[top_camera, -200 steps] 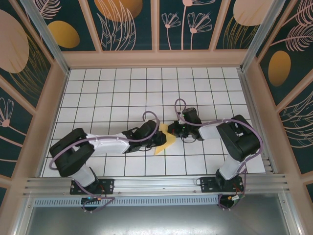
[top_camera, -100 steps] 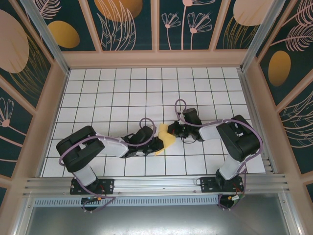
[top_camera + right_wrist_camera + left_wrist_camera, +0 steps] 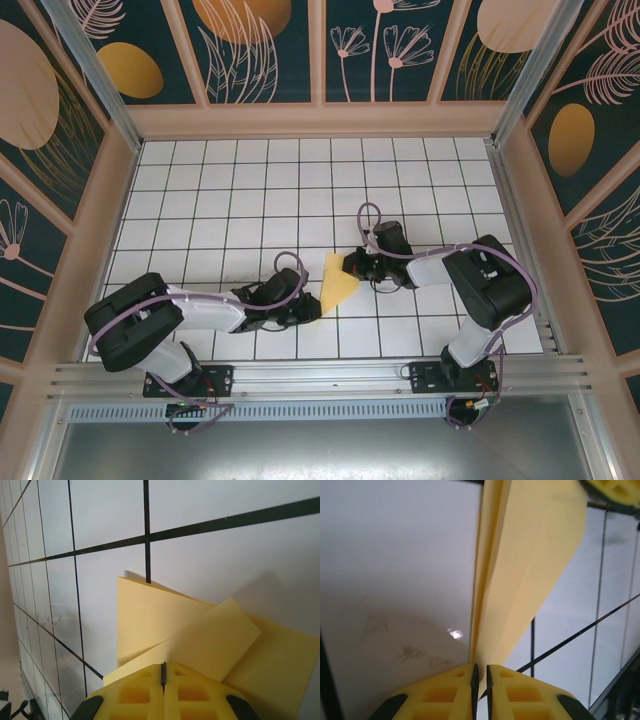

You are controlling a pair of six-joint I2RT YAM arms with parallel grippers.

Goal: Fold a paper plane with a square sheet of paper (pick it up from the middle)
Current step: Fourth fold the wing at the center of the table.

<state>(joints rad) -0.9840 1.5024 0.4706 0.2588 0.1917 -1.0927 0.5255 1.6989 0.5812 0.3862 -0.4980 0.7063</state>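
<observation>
Top view, progress: the sheet of paper point(image 3: 337, 285) is already folded down to a small wedge on the grid table point(image 3: 250, 180). It looks partway done; it is not yet a narrow dart, so the slimming folds and the wings seem to be left.
Top view, place: the sheet touches the right gripper point(image 3: 350, 266) and spreads from it toward the near edge and a little left.
Top view, pointing: the long axis runs roughly far to near, leaning left. The narrow tip is the end away from the right gripper.
Top view, left claw: the left gripper point(image 3: 312, 308) sits just past that tip, on the far side of the sheet from the right gripper.

Left wrist, sheet: the sheet of paper point(image 3: 530, 570) rises as two layers meeting along one crease, which runs straight away from the pads.
Left wrist, claw: the left gripper point(image 3: 481, 672) shows a thin slit between its pads, with the crease's lower end at the mouth of the slit. Whether it pinches the paper cannot be told.

Right wrist, sheet: the sheet of paper point(image 3: 150, 620) shows overlapping flaps fanning out from the fingers, so several folds are in.
Right wrist, claw: the right gripper point(image 3: 163, 672) is pressed together, resting on top of the sheet.
</observation>
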